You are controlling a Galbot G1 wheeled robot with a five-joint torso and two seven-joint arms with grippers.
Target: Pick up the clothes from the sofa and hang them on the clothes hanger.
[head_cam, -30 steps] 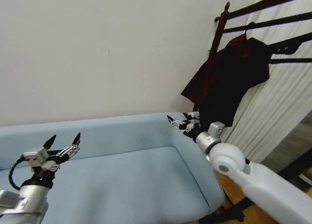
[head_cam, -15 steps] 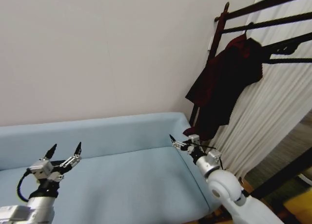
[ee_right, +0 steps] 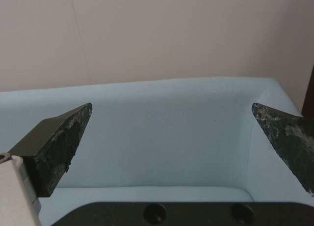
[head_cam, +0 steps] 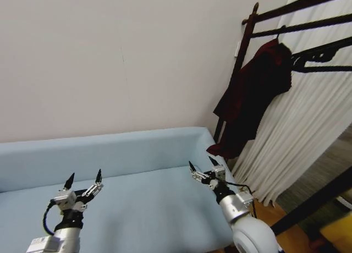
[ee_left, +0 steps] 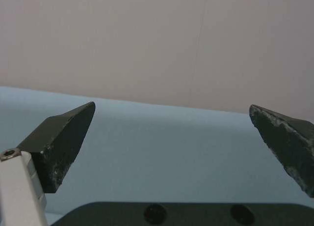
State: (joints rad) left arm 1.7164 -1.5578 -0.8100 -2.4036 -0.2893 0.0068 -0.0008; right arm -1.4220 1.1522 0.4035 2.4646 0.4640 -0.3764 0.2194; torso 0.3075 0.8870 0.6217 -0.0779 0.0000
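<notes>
Dark red garment (head_cam: 253, 99) hangs draped on the clothes rack (head_cam: 248, 30), right of the sofa (head_cam: 148, 209). Left gripper (head_cam: 84, 179) and right gripper (head_cam: 201, 165) hover over the seat, fingers spread apart, empty.

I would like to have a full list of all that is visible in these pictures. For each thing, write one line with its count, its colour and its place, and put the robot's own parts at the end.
wall: one, pale beige, behind the sofa
sofa: one, light blue, along the wall, low in the head view
clothes rack: one, dark wood with dark bars, beyond the sofa's right end
garment: one, dark red, hanging on the clothes rack
curtain: one, white and pleated, behind the clothes rack on the right
left pincer: one, black fingertips, open and holding nothing, over the sofa seat on the left
right pincer: one, black fingertips, open and holding nothing, over the sofa seat near its right end
</notes>
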